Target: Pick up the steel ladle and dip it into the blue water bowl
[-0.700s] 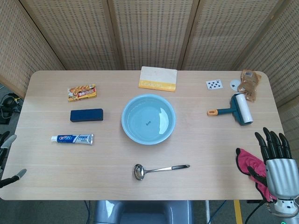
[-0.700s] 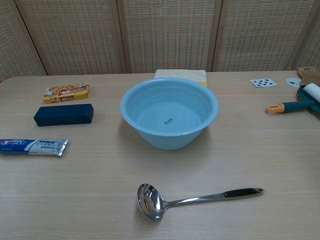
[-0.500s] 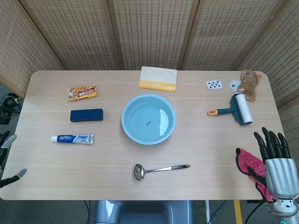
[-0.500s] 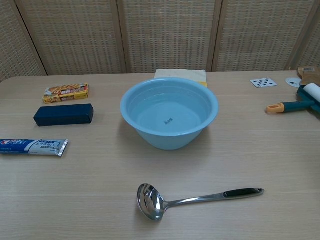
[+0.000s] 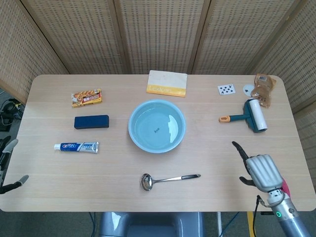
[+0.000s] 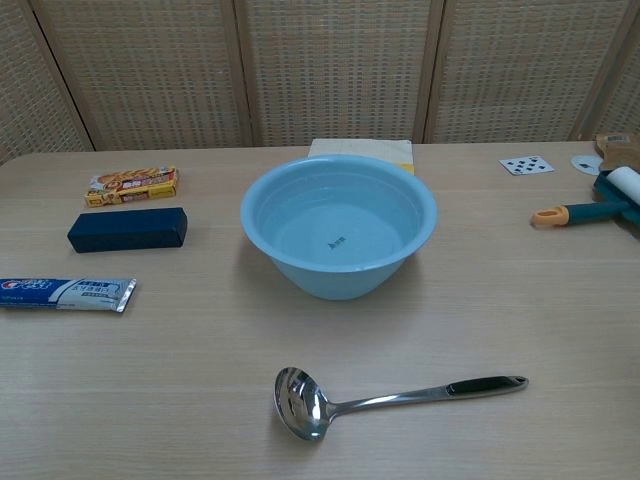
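Just in front of the blue water bowl (image 5: 157, 125), toward the robot, the steel ladle (image 5: 169, 179) lies flat on the table (image 5: 212, 148), its cup to the left and its dark-tipped handle pointing right. The right hand (image 5: 260, 171) hovers over the table to the right of the bowl and beyond the handle's end, holding nothing, fingers apart. Only the fingertips of the left hand (image 5: 9, 165) show, far left of the bowl at the table's edge; it is open and empty. The reach appears to be the step in hand: next, the right hand must close on the handle. Bare wood surrounds the ladle, though the near edge lies close in front of it.
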Motion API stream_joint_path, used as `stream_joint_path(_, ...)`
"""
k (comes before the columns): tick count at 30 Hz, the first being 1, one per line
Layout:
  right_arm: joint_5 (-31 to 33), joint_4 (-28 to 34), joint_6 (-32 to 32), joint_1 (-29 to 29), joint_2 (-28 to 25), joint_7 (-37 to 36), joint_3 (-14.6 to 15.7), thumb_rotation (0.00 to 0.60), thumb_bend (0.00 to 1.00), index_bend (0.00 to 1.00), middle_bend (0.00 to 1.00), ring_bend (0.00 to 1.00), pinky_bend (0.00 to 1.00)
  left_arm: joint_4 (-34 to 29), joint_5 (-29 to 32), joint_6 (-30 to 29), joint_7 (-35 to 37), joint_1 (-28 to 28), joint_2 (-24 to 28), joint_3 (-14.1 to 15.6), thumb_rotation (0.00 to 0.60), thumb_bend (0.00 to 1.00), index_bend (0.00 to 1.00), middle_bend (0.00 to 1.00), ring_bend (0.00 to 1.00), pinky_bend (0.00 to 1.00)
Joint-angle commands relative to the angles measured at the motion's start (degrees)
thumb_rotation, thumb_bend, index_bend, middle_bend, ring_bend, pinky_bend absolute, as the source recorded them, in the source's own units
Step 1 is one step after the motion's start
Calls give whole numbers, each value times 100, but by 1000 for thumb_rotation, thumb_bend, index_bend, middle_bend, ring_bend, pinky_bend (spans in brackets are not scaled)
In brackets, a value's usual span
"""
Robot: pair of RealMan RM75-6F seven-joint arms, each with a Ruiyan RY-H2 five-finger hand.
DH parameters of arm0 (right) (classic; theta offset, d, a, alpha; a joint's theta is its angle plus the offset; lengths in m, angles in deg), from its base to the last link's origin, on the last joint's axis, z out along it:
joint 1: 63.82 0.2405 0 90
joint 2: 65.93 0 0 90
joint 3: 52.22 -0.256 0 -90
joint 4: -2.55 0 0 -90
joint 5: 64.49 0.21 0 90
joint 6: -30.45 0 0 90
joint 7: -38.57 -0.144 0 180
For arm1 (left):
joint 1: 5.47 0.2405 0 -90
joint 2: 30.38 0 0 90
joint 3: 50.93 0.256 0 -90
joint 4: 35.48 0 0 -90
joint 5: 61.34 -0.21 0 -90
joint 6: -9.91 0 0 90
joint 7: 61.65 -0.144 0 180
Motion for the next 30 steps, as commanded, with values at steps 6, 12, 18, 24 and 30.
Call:
stream_joint_path(6, 556, -545, 1709, 1328, 710, -371, -99, 600, 21, 316, 991, 982, 1000, 102, 385, 302, -217, -125, -158, -122, 600, 0, 0, 0, 0, 0)
stream_joint_path(12, 1215, -762, 2131, 1709, 1323, 102, -127, 600, 203, 416, 997, 988, 1000, 154, 514, 411, -276, -173, -209, -157, 600, 0, 0, 0, 0, 0)
stream_joint_path(18, 1984, -916, 2298, 2009, 1833, 776, -76, 600, 346, 439, 997, 989, 1000, 195, 637, 506, -300, -210, -241, -187, 600, 0, 0, 0, 0, 0)
stream_joint_path(24, 2575, -1057, 2222, 2202, 2236, 1296, 39, 600, 388, 457, 1000, 996, 1000, 245, 756, 602, -367, -255, -288, -220, 600, 0, 0, 0, 0, 0)
stream_joint_path(30, 2881, -1329, 2182, 2342, 2610, 1460, 148, 600, 443, 470, 1000, 1000, 1000, 276, 844, 686, -455, -296, -334, -234, 600, 0, 0, 0, 0, 0)
